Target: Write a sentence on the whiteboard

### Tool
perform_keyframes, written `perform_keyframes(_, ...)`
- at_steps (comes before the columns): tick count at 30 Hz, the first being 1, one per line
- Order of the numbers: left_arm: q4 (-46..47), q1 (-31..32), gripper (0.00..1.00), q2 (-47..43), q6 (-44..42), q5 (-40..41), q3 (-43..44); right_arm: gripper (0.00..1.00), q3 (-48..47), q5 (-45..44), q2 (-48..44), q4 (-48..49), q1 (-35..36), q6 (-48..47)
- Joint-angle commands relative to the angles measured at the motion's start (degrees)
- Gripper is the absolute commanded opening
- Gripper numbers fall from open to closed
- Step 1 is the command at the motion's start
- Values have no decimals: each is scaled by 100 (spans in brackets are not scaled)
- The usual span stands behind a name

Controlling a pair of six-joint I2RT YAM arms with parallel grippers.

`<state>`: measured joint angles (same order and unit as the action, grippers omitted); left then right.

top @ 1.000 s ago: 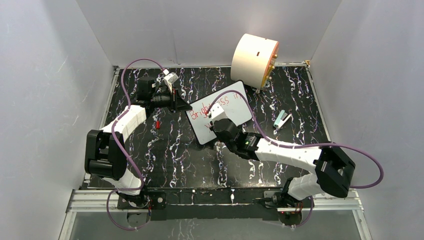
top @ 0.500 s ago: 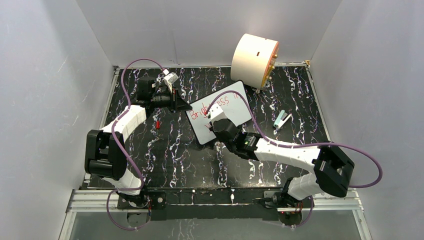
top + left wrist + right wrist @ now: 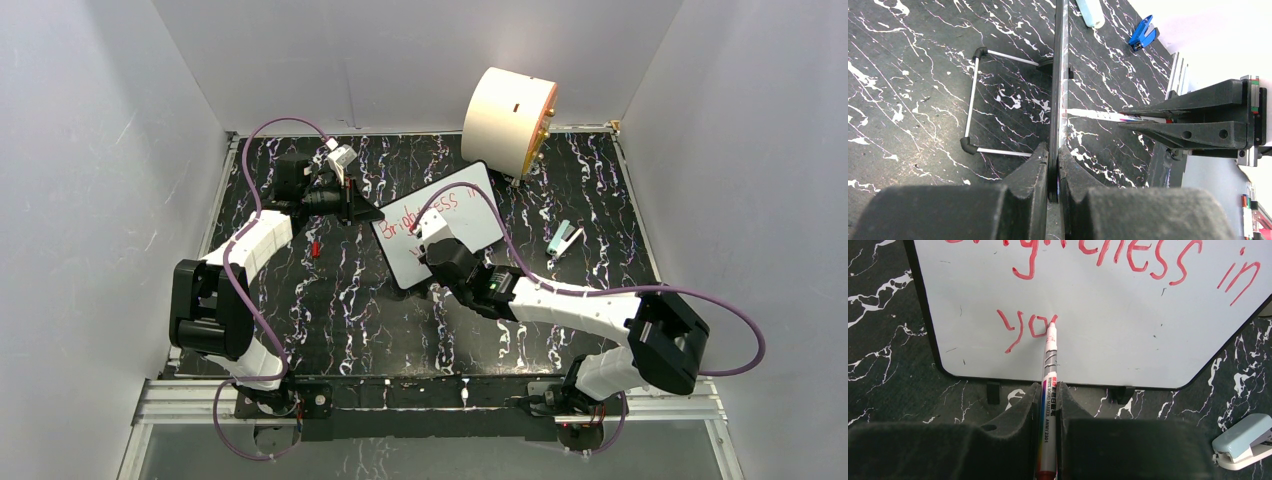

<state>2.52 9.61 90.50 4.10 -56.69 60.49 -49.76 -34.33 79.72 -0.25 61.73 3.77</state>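
I see the whiteboard propped at a tilt near the middle of the bench, its back resting on a wire stand in the left wrist view. My left hand is closed down tight on the board's left edge, 1 finger on each face. My right hand is clamped on a whiteboard marker, which sticks out between the 2 fingers with its red tip touching the white surface. The sentence is in red on 2 lines: the upper one ends "ness in" in the right wrist view, its start cut off at the top edge, and the lower one reads "yo" plus the first stroke of another letter, right at the marker tip. A big cream cylinder lies on its side at the far edge of the bench, just behind the board's far right corner. A small pale blue-green stapler-like object lies on the bench to the board's right, apart from it.
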Motion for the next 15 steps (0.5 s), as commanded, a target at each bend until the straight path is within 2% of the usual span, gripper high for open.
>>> perform_keyframes(1,-498,155,0,170,-239,415,-109,0,105,49,-115,34,-31,126)
perform_keyframes(15,-500,156,0,164,-235,422,-106,0,167,-275,-245,-148,-39,146)
